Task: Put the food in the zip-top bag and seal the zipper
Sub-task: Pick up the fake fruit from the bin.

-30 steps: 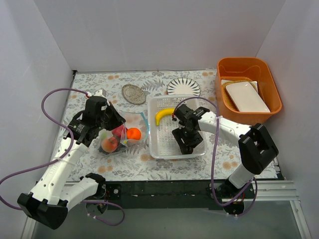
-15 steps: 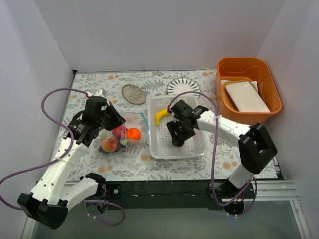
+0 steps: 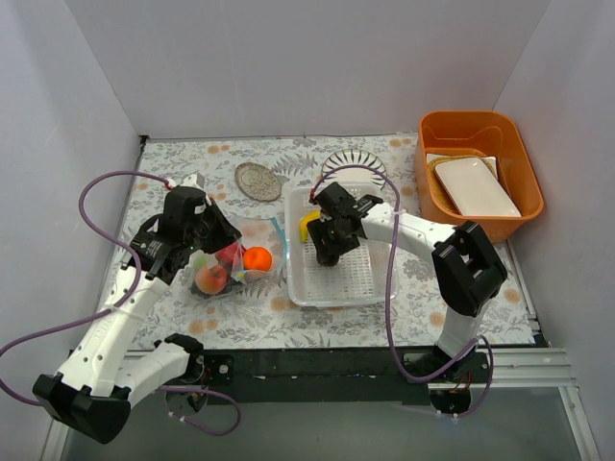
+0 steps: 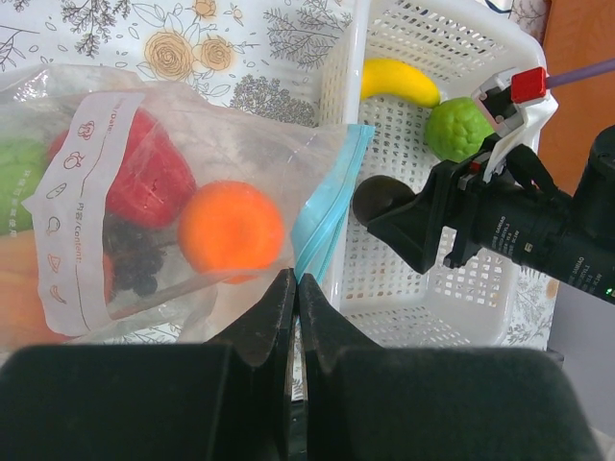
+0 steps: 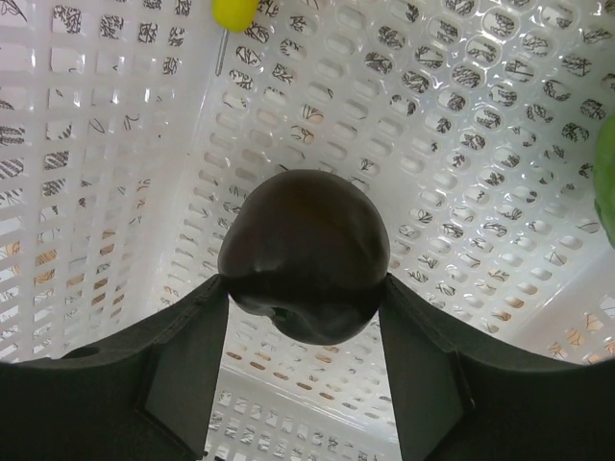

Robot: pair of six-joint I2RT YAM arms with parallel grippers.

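1. L arm: the left gripper [image 4: 294,288] is seen clenched, its fingers pressed together on the lower edge of the bag [image 4: 192,125], just by the mouth.
2. The bag is laid on the table [image 3: 240,327] at 9 o'clock of the basket [image 3: 370,288], w/ its mouth turned twd the basket wall. Whether it touches the wall cannot be told.
3. The zip strip [image 4: 327,211] is blue-green and looks unsealed, as its two layers are seen apart at the mouth.
4. Inside the bag, the orange [image 4: 231,230] is seen nearest the mouth. The red pepper [image 4: 144,173] is at its 10 o'clock and the grapes [image 4: 135,264] at its 8 o'clock. The peach [image 3: 211,279] and the second green ball [image 4: 12,182] are at the far end, partly cut off in the wrist view.
5. R arm: the right gripper [image 5: 305,283] is closed round the brown ball [image 5: 303,240], w/ both fingers on its sides, inside the basket. Contact w/ the basket floor cannot be told.
6. The banana [image 3: 307,226] is found in the basket's 11 o'clock corner. A green ball [image 4: 459,130] lies just beside it, at its 4 o'clock in the left wrist view.
7. From the basket, the orange tub [image 3: 519,158] w/ a white dish [image 3: 476,187] is at 2 o'clock, the striped plate [image 3: 351,161] at 12 o'clock and the round dish [image 3: 257,180] at 11 o'clock.
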